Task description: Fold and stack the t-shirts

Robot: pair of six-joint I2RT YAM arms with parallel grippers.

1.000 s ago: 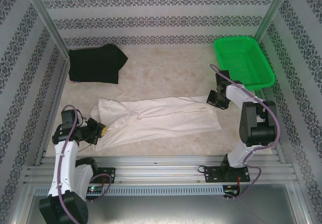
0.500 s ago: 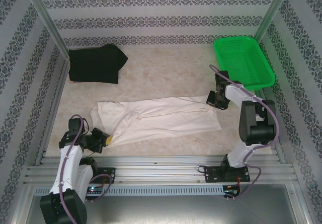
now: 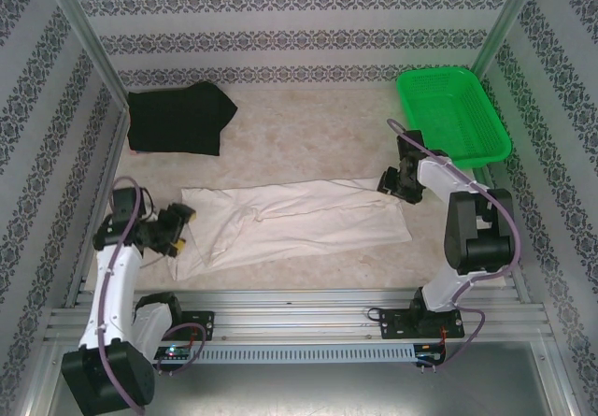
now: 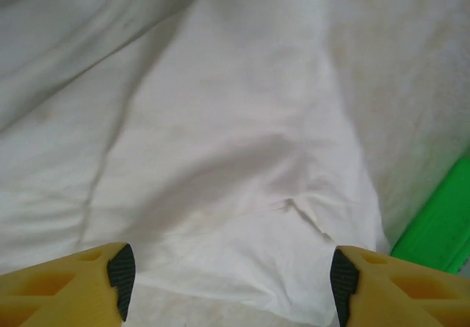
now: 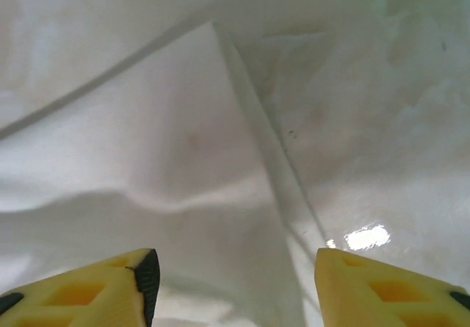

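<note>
1. Both grippers have let go of the cloth in the last second. The left gripper is still at the left end of the cream shirt, while the right gripper has barely shifted at the right end.
2. On the left wrist camera I see the fingers spread wide, with nothing between them and loose cloth lying below. The right wrist camera shows the same: fingers apart, hovering over the shirt just beside a straight folded edge.
3. I see the cream shirt lying as a long narrow band, left to right across the middle of the table, slightly rumpled at its left end. The black shirt sits folded in the far left corner, well apart from it.
4. I judge the lengthwise fold done and the release as the step in hand. To finish it well, I lift both arms straight up with the jaws wide, so no pad drags a layer back open.
5. For the cross fold that seems due next, I would flatten the rumpled left end first. Then I would pinch all the layers together at one end and carry them level over the other end.
</note>
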